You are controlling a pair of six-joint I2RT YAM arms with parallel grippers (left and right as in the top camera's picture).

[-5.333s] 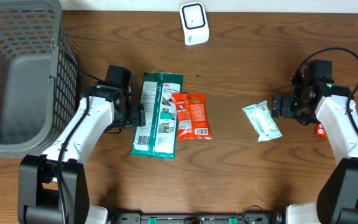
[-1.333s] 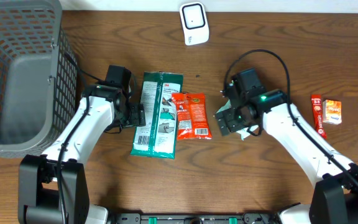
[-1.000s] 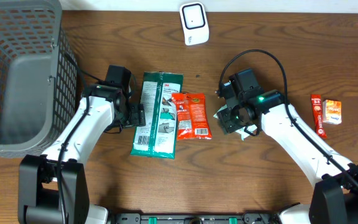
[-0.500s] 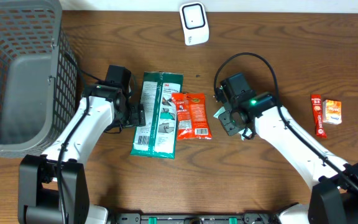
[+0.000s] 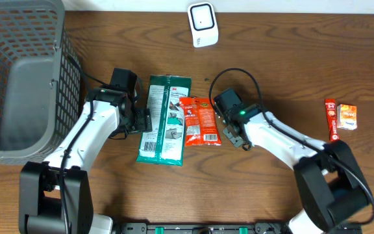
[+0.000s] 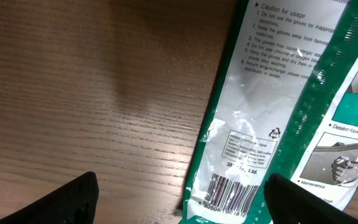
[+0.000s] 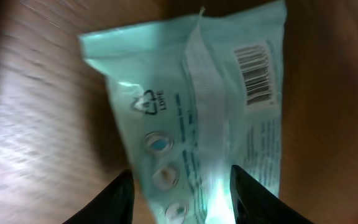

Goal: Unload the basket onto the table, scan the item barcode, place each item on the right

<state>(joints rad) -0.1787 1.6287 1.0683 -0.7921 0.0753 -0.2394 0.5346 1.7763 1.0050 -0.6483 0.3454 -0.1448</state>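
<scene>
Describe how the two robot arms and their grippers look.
Left arm and right arm: smooth white shells, black joints. Right has a looping black cable and a green light. Left gripper and right gripper have black fingers.

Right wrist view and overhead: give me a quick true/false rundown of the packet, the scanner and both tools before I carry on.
1. The right tool grips a pale packet. True.
2. The packet's barcode faces the right wrist camera. True.
3. The left tool is closed on the green pack. False: its fingers stand wide open and the pack lies flat on the table in front of them.
4. The scanner sits inside the basket. False: it stands on the table at the far edge, well to the right of the basket.
5. Seen from overhead, the orange packet lies between the green pack and the right tool. True.
</scene>
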